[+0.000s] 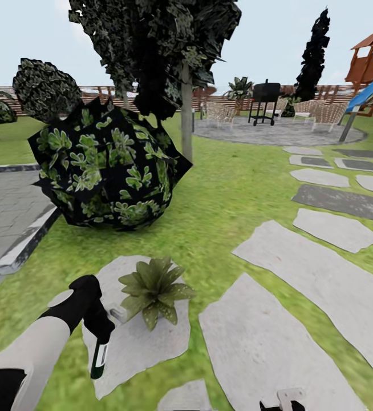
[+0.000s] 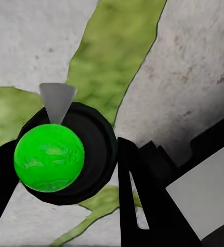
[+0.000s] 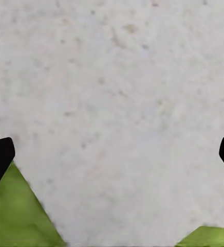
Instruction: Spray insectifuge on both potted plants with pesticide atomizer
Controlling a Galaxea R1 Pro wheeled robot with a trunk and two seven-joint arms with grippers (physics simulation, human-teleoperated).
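Pesticide atomizer [image 1: 100, 357]: I am holding it in my left hand [image 1: 95, 319]; it is hanging down from that hand over a pale stone slab [image 1: 146, 342], green body below, grey nozzle pointing toward the plant.
Atomizer from the left wrist: its bright green round body [image 2: 49, 157] is sitting in a black ring, with the grey cone nozzle [image 2: 57, 100] sticking out past it.
Left hand: my fingers [image 2: 143, 195] are pinching the atomizer, one dark finger on each side.
Potted plant [image 1: 152, 288]: it is sitting on the same slab, just beside my left hand, on the side toward the middle of the head view; its pot is hidden under the speckled leaves.
Right hand [image 3: 112, 154]: it is hanging spread wide over another bare slab [image 3: 117, 92], holding nothing, with grass showing at the slab's edges.
Garden [image 1: 221, 200]: lawn and stepping slabs are stretching ahead; a big dark leafy bush [image 1: 109, 165] is standing behind the plant.
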